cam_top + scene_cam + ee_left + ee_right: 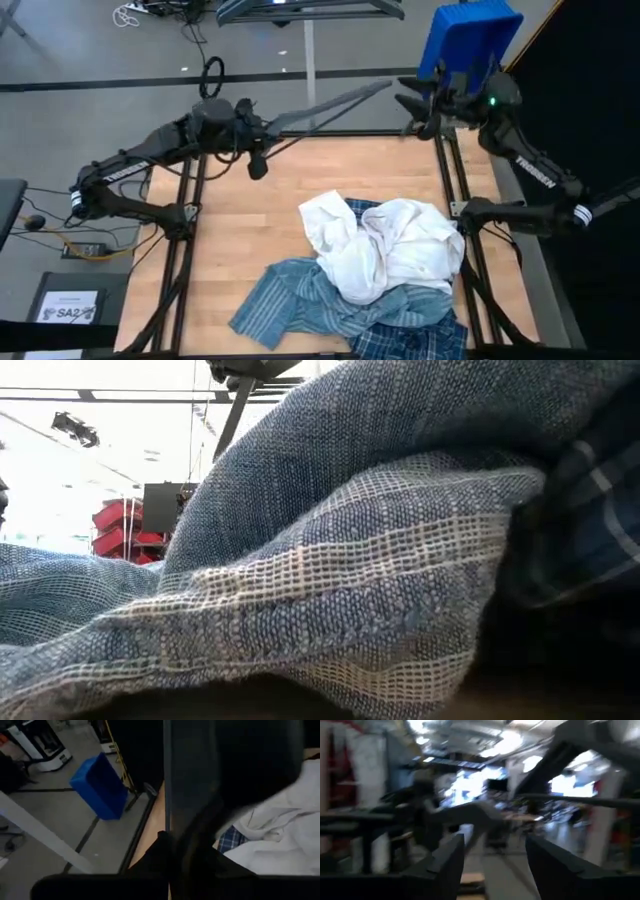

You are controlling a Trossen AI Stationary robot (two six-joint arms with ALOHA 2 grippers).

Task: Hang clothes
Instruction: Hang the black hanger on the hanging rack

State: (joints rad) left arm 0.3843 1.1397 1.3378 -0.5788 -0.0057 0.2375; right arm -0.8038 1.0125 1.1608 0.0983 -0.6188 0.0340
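The striped shirt (300, 300) and plaid shirt (420, 335) lie at the table's (250, 220) near edge under the white shirt (385, 245). Farther back, the left gripper (262, 135) clamps a hanger (330, 105); the right gripper (415, 110) is spread. Beyond stands a blue bin (468, 35), contents unseen.

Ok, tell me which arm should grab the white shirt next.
Right. The right gripper is open and free, and the white shirt lies toward that side; the left gripper holds the hanger.
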